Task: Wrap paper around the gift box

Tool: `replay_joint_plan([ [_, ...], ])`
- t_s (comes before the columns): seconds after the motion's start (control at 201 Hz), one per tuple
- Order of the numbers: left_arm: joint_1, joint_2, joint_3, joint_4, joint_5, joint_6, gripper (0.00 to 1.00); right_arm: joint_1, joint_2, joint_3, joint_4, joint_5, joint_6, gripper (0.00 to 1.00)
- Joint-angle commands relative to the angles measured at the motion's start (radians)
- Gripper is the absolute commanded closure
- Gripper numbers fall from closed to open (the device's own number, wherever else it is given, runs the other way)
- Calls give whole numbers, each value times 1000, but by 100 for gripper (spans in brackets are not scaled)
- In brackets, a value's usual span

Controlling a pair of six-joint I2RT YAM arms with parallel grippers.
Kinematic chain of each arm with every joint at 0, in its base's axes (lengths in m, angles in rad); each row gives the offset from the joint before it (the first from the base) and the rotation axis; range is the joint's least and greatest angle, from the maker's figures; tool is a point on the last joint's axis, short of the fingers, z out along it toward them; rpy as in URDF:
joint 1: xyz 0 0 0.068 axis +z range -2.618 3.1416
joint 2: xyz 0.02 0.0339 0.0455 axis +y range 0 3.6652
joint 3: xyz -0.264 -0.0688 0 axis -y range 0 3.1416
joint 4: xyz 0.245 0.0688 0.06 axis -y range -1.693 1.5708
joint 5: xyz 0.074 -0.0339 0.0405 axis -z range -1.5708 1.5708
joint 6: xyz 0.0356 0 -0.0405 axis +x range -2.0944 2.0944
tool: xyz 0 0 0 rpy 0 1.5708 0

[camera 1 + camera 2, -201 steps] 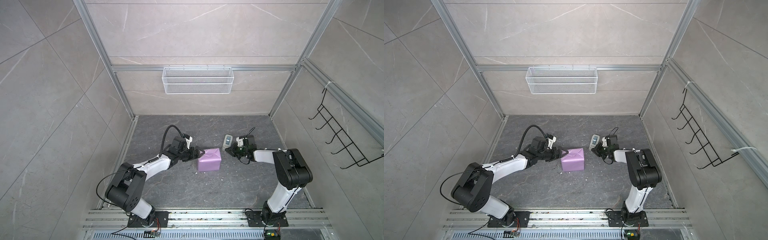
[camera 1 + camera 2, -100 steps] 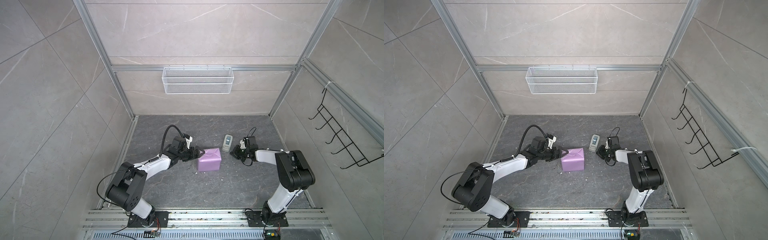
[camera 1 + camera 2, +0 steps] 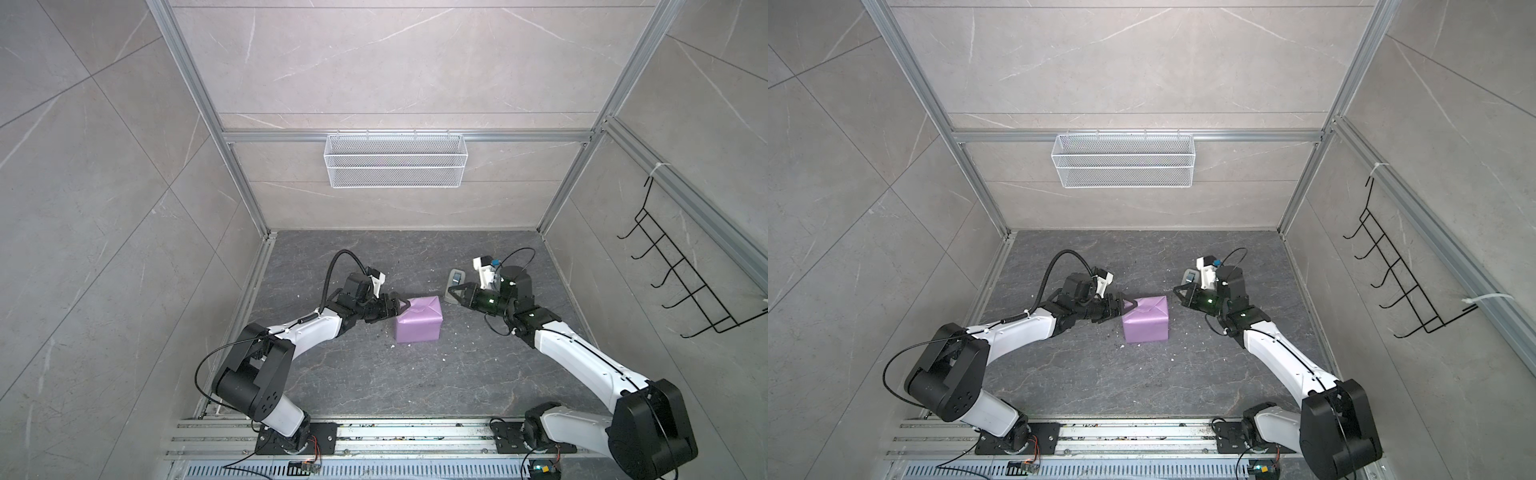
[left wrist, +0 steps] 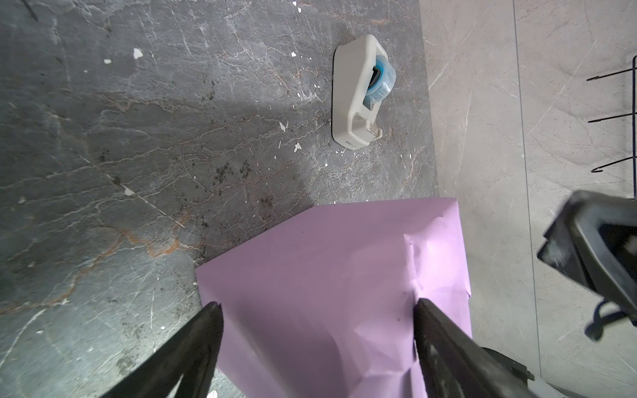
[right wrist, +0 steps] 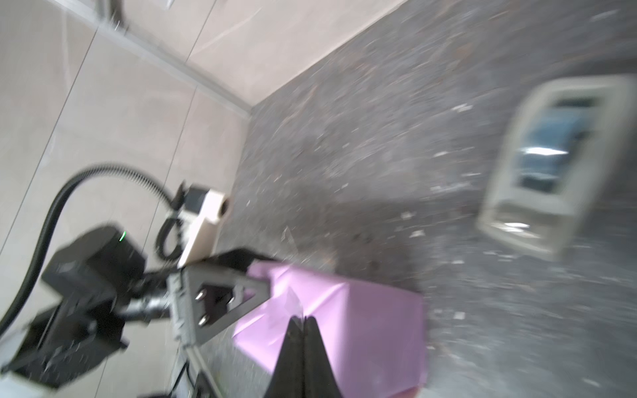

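Observation:
The gift box is hidden inside the lilac paper (image 3: 417,324) (image 3: 1146,322), which is folded round it into a closed parcel on the dark floor. My left gripper (image 3: 402,306) (image 3: 1130,305) (image 4: 316,303) is open, with its jaws straddling the parcel's left end where the paper (image 4: 327,262) is creased. My right gripper (image 3: 451,292) (image 3: 1175,291) (image 5: 303,318) is shut and hovers right of the parcel, pointing at it. A thin translucent strip, apparently clear tape, sticks out of its tips over the paper (image 5: 362,317).
A grey-white tape dispenser (image 3: 455,282) (image 3: 1190,276) (image 4: 358,96) (image 5: 551,165) with a blue roll sits just behind my right gripper. A white wire basket (image 3: 395,166) hangs on the back wall. A black hook rack (image 3: 685,282) is on the right wall. Small white scraps dot the floor.
My right gripper has lifted from beside the tape dispenser and swung toward the parcel, staying shut. The left arm and the parcel have not moved.

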Motion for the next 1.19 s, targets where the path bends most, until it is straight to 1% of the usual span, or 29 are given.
replay_joint_plan([
  [0.0,-8,28,-19,-88,-9,35,13,82,32,52,33,-12,-64,100],
  [0.189,-9,24,-13,-94,-11,37,13,190,123,113,12,13,-131,100],
  [0.398,-9,25,-11,-98,-12,38,13,240,143,122,-21,78,-167,100],
  [0.488,-9,25,-11,-100,-12,40,13,264,152,139,-64,119,-181,100],
  [0.827,-9,23,-14,-100,-14,40,13,279,179,157,-125,155,-156,100],
  [1.19,-9,27,-13,-96,-13,38,13,283,195,170,-143,159,-147,100],
])
